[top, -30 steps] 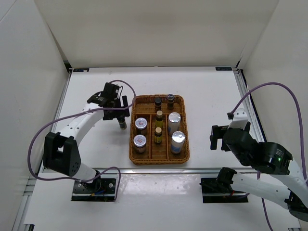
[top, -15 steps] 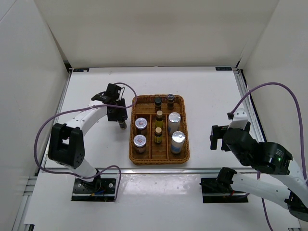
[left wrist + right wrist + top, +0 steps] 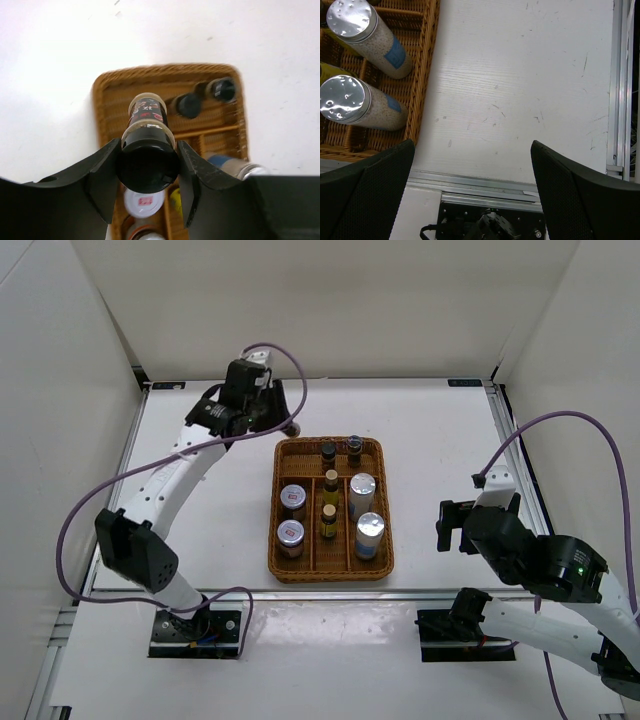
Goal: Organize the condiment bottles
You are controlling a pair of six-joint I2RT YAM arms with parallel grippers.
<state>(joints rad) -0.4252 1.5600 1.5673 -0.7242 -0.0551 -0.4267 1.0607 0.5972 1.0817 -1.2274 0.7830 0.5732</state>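
Found dark black-capped bottle (image 3: 147,120) clamped in left gripper (image 3: 148,159), aloft near wicker tray (image 3: 107,85) far-left corner. Label red-and-white, illegible. Found right gripper (image 3: 472,145) spread wide beside tray.

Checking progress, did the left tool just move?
Yes. The left tool, gripping a dark bottle, went from left of the wicker tray to its far-left corner.

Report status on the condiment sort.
Left end effector shut on dark bottle, near tray far-left corner. Right end effector open, right of tray. Nothing blocking.
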